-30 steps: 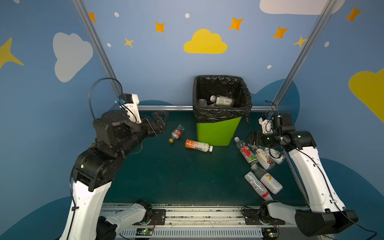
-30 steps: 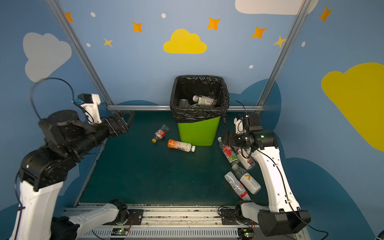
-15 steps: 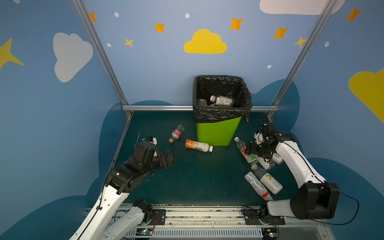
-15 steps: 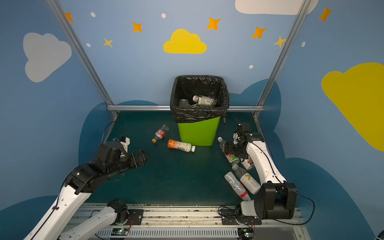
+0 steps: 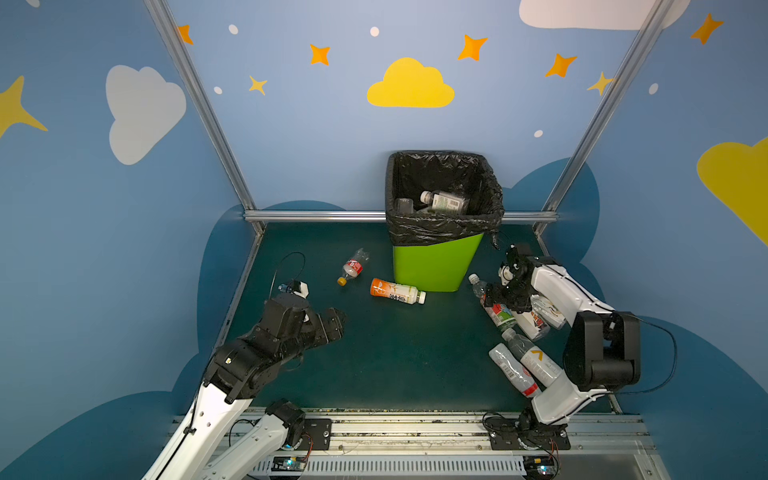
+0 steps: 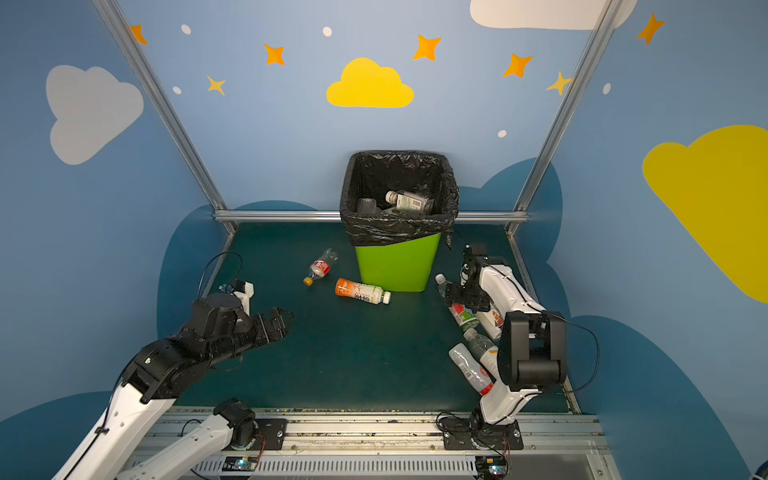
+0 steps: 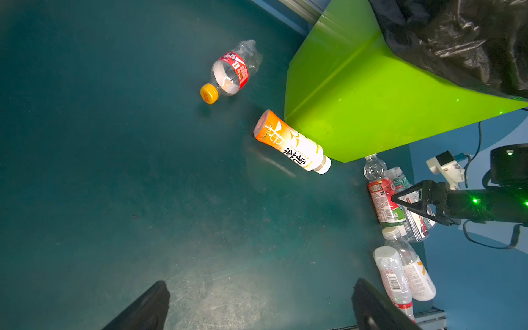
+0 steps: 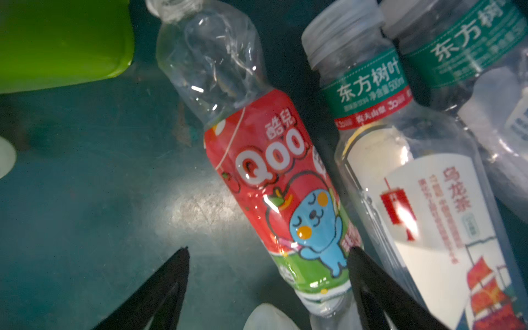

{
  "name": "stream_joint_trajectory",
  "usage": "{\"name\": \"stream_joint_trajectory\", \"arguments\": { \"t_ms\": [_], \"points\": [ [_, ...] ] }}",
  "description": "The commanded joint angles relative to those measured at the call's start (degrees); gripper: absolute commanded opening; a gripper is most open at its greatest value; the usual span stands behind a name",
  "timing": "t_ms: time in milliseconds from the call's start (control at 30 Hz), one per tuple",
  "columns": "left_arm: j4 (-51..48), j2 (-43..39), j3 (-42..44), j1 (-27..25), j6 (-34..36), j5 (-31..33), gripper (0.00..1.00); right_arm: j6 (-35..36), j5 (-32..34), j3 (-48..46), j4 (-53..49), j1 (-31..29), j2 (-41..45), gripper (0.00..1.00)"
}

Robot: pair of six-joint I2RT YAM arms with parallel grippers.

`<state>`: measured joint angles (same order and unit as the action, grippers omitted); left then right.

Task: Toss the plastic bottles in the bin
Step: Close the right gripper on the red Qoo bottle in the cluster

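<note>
Down at the front rail, on the right of the bench [image 5: 374, 374], two clear bottles [image 5: 536, 361] lie side by side, touching. Across on the left, the left claw [image 5: 338, 323] hangs above bare bench, fingers spread wide, nothing between them. A little further back, here's the action: the right claw [image 8: 268, 248] is down low over the cluster by the right edge. Its fingers are apart, one tip on the open side of the red Qoo bottle [image 8: 274, 185], the other in the gap between that and a green-banded tea bottle [image 8: 414, 200]. It's straddling, not squeezing! Mid-bench lies the orange-and-white bottle [image 5: 397, 292], with the red-labelled bottle [image 5: 352, 268], orange cap on, just beyond to the left. At the back stands the lime-green bin [image 5: 432, 266], just behind the orange-and-white one, black bag [image 5: 440, 228] over its rim and a few dropped bottles [image 5: 444, 201] lying inside.
</note>
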<state>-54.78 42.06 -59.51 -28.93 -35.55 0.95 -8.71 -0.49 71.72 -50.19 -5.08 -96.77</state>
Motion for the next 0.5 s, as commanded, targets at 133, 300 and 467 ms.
{"name": "stream_joint_trajectory", "arguments": {
  "t_ms": [133,300,467],
  "points": [
    [-1.82,-1.28,-1.10,-0.06,-0.64,2.03,1.00,0.60,1.02,4.07,0.88,-0.11,-5.44,0.88],
    [-2.34,-2.29,-1.39,-0.08,-1.76,3.07,1.00,0.61,0.11,5.12,1.46,-0.11,-8.49,0.88],
    [-3.03,-2.56,-1.58,-0.07,-2.83,3.62,1.00,0.19,-2.31,6.26,1.54,-0.15,-11.08,0.87]
  ]
}}
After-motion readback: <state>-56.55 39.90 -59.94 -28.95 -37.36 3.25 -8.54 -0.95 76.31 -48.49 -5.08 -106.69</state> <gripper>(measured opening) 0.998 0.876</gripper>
